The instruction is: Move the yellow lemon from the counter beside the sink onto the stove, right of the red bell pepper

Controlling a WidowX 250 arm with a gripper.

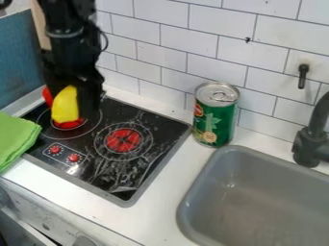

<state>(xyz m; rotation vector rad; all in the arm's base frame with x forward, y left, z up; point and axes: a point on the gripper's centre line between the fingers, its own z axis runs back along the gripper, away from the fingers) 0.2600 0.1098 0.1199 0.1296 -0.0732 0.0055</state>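
Claw [76,106] is located at the burner [69,124] behind the control panel [64,154], against a yellow object [65,104]; grip state cannot be determined. Handling appears under way, release unconfirmed. Green can [216,115] near the sink [186,204] carries a printed label [210,124]; panel markings are illegible.

So my cam sits up above the front of the counter [157,209], looking down at a slant toward the tiled wall [215,29]. Pretty close in: stovetop [160,132] at left, sink [257,206] cut off lower right, my claw [72,103] upper left.
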